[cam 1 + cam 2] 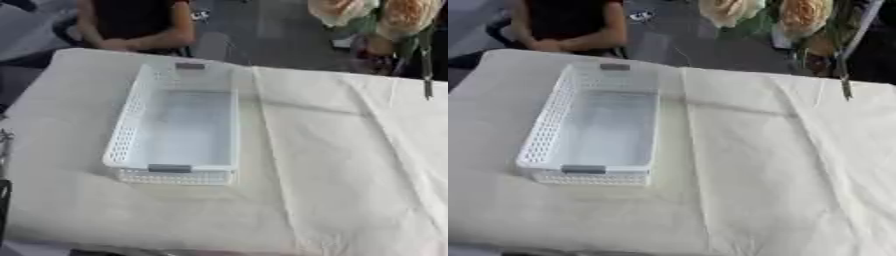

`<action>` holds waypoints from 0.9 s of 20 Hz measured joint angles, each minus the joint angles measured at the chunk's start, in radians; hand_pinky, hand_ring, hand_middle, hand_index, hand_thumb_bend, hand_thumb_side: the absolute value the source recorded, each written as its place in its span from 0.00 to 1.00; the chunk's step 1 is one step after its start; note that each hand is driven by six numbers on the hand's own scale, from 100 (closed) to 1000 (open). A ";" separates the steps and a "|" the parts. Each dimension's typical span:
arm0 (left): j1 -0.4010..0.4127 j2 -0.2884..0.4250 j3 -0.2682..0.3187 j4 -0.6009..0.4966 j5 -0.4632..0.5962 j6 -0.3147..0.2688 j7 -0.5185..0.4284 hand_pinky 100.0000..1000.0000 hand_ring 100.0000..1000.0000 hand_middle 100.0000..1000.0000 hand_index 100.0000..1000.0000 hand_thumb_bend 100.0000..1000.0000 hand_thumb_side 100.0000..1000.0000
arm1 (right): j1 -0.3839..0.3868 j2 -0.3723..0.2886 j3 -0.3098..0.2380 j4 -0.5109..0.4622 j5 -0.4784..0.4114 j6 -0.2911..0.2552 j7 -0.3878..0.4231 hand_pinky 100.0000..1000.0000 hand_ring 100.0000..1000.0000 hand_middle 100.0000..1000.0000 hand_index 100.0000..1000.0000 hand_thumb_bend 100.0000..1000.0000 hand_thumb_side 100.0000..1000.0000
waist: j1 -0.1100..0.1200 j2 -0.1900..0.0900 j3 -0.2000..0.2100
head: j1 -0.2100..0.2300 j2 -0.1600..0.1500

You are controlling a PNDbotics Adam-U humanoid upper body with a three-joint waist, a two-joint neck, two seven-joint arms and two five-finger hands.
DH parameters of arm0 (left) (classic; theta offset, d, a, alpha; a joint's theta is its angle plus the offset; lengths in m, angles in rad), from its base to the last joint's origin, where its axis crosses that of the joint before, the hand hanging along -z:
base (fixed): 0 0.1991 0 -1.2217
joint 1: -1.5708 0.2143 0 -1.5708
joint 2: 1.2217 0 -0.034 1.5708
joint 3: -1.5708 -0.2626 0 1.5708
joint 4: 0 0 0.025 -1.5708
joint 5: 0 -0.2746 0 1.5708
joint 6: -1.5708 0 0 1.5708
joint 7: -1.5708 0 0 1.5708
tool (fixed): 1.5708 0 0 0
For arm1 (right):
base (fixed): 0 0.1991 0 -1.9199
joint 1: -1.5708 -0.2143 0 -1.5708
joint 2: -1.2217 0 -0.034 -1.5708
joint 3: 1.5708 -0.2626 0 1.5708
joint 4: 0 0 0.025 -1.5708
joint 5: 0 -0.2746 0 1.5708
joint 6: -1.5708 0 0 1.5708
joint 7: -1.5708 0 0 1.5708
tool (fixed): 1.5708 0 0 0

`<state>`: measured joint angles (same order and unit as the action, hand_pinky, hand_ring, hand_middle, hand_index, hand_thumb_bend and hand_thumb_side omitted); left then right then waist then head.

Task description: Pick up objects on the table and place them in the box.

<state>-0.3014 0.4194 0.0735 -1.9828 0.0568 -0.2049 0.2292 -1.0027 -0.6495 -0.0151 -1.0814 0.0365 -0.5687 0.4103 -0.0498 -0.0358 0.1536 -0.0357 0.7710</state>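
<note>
White basket (178,127) sits left of centre in the frame, long axis running toward the far edge, on a table (350,165) covered with a creased cream cloth. Perforated walls, grey tab at each short end; nothing visible inside. Flowers (802,15), pale and peach, hang at the upper right, stems reaching over the table's far edge. One robot hand shows at the upper right edge in both views, the other at the left edge in the first; both are held high, the right one not open, while the left one's state cannot be told.
</note>
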 measured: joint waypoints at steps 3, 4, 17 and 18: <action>-0.009 -0.001 -0.003 0.000 0.003 -0.001 -0.008 0.42 0.51 0.63 0.67 0.00 0.79 | -0.031 0.070 0.001 -0.009 0.058 0.001 -0.054 0.02 0.08 0.12 0.36 0.00 0.38 | 0.000 0.000 0.016 | -0.010 0.000; -0.013 -0.004 -0.006 0.000 0.005 -0.003 -0.010 0.42 0.51 0.63 0.67 0.00 0.79 | -0.042 0.096 0.003 -0.009 0.086 -0.001 -0.069 0.02 0.09 0.12 0.36 0.00 0.38 | 0.000 0.000 0.021 | -0.017 0.000; -0.064 -0.045 -0.026 0.000 0.035 -0.017 -0.041 0.42 0.51 0.63 0.67 0.00 0.79 | -0.082 0.408 0.064 0.053 0.527 -0.123 -0.194 0.04 0.10 0.13 0.36 0.00 0.35 | 0.000 0.024 0.063 | -0.096 -0.001; -0.068 -0.045 -0.028 0.000 0.036 -0.018 -0.043 0.42 0.51 0.63 0.67 0.00 0.79 | -0.082 0.432 0.069 0.059 0.556 -0.132 -0.202 0.04 0.10 0.13 0.36 0.00 0.35 | 0.000 0.025 0.066 | -0.101 -0.002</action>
<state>-0.3698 0.3742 0.0454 -1.9830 0.0930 -0.2227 0.1862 -1.0845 -0.2180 0.0540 -1.0220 0.5923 -0.7009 0.2084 -0.0495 -0.0106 0.2199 -0.1370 0.7694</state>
